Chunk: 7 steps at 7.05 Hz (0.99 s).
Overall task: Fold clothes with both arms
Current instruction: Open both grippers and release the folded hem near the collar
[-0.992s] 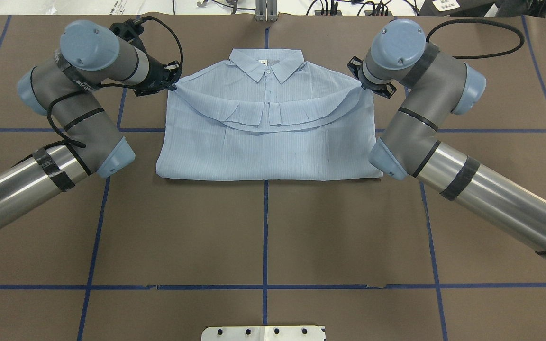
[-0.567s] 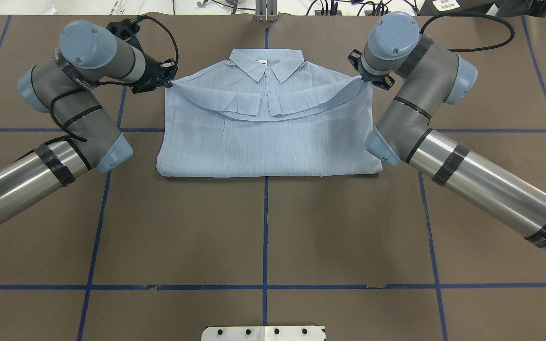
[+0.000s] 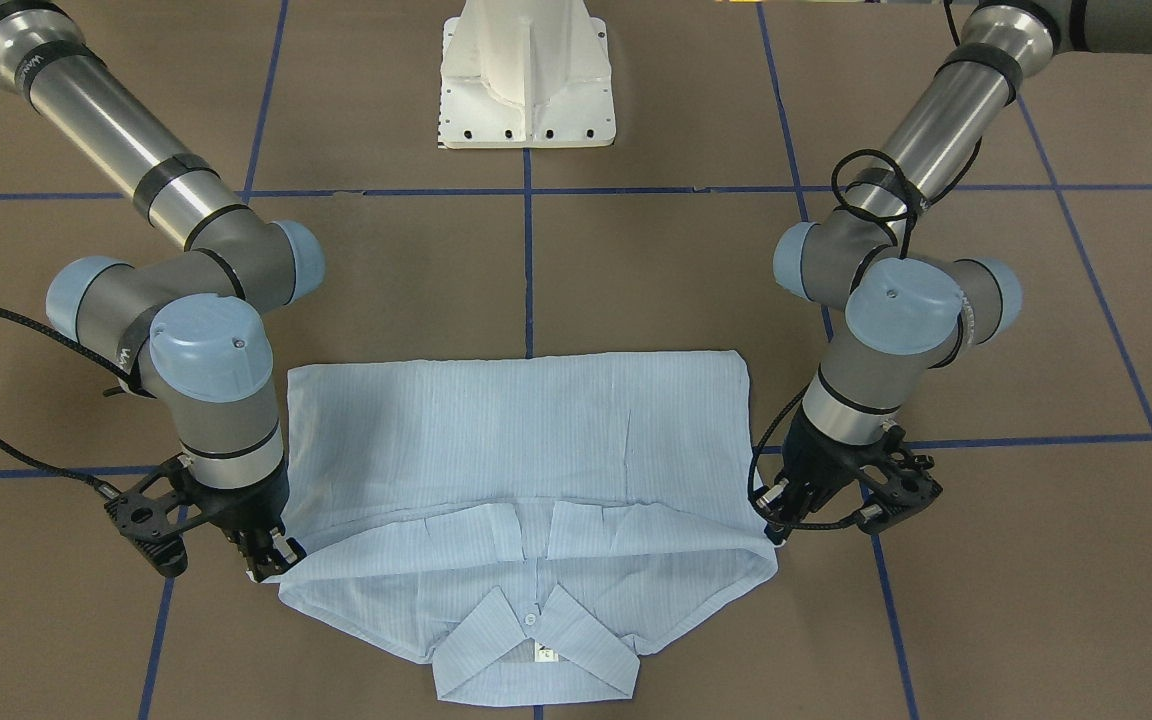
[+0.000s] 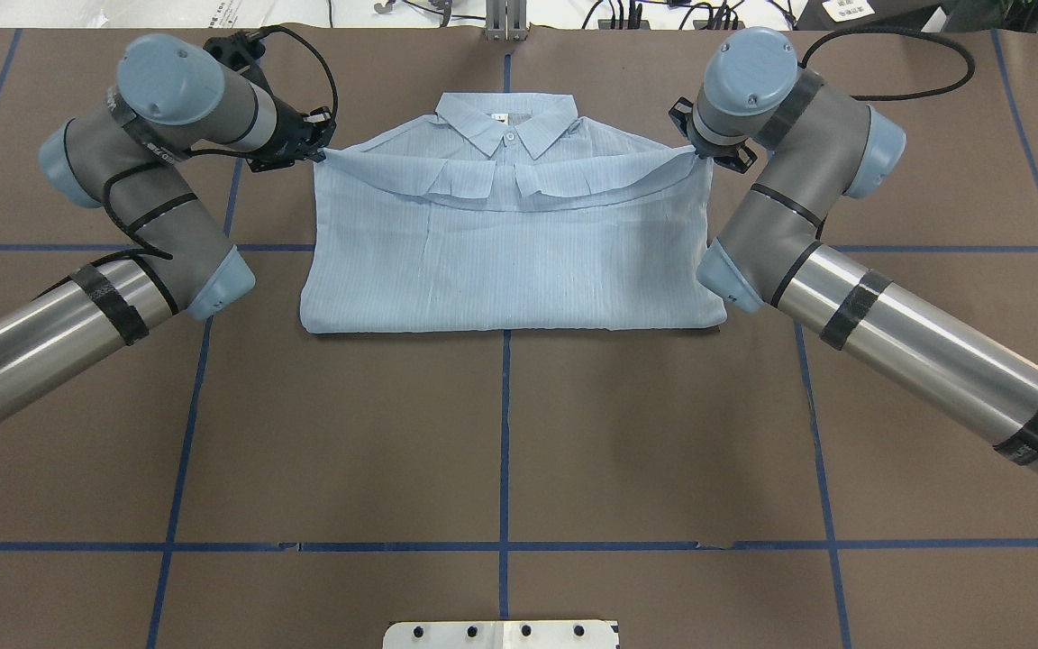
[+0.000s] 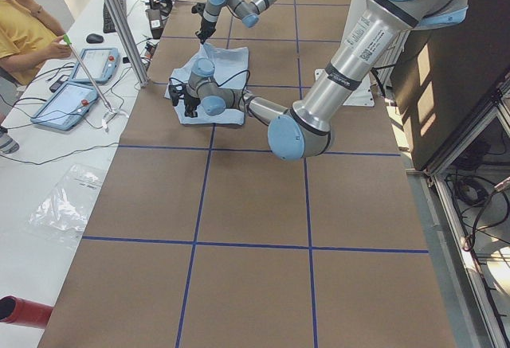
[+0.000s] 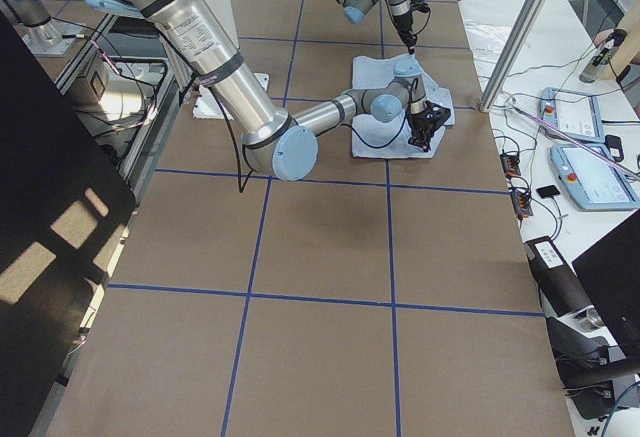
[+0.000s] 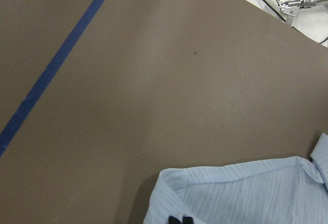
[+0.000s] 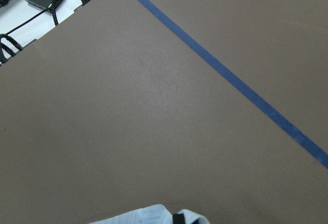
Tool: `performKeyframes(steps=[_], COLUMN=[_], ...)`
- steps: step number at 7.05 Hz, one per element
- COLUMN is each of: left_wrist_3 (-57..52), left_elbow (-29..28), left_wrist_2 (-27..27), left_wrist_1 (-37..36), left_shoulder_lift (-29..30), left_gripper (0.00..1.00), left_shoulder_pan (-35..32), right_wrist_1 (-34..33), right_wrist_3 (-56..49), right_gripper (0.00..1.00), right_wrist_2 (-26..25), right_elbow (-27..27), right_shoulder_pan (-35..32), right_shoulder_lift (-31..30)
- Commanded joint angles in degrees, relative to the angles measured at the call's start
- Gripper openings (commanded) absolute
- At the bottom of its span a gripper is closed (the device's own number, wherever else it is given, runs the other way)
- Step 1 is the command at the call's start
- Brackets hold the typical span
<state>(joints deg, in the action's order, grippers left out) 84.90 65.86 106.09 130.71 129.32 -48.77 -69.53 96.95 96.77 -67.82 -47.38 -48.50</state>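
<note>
Where blue tape (image 4: 504, 433) grids brown table (image 4: 645, 433), folded shirt (image 4: 510, 261), white workbench (image 5: 24, 260) beside

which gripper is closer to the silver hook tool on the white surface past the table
Left. The left gripper pinches the shirt corner nearest the silver hook tool; the right gripper holds the opposite corner, beyond the collar.

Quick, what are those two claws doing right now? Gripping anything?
Left gripper: jaws closed, holding one folded-over corner of the shirt.
Right gripper: jaws closed, holding the shirt's other folded-over corner.
</note>
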Motion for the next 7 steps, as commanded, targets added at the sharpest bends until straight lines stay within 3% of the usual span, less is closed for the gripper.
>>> performKeyframes(steps=[1, 2, 3, 4, 5, 6, 7], left_wrist_3=[-0.79, -0.88, -0.88, -1.05, -0.88, -0.88, -0.70], left_elbow=[-1.70, -2.40, -2.49, -2.23, -2.14, -2.06, -1.19], left_wrist_2=[-0.01, -0.01, -0.01, -0.01, 0.08, 0.08, 0.34], left_wrist_1=[1.04, 1.13, 1.04, 1.13, 1.21, 1.65, 2.70], left_shoulder_lift=[0.41, 0.41, 0.32, -0.12, -0.03, -0.03, -0.12], left_gripper=[0.00, 0.02, 0.04, 0.08, 0.19, 0.37, 0.37], left_shoulder_pan=[-0.01, -0.01, -0.09, -0.35, -0.36, -0.53, -1.40], right_wrist_1=[0.01, 0.01, 0.01, 0.01, 0.10, 0.88, 1.41], right_wrist_3=[-0.01, 0.08, 0.08, 0.08, 0.26, 0.52, 0.70], right_gripper=[0.00, 0.15, 0.46, 0.55, 0.57, 0.58, 0.60], right_wrist_2=[0.09, 0.17, 0.17, 0.44, 0.53, 1.31, 2.54], right_elbow=[0.41, 0.41, 0.41, 0.41, -0.46, -2.99, -8.59], right_shoulder_pan=[0.10, 0.10, 0.10, 0.53, 0.45, 0.45, 0.54], right_shoulder_lift=[0.16, 0.25, 0.86, 1.21, 1.04, 0.35, -3.66])
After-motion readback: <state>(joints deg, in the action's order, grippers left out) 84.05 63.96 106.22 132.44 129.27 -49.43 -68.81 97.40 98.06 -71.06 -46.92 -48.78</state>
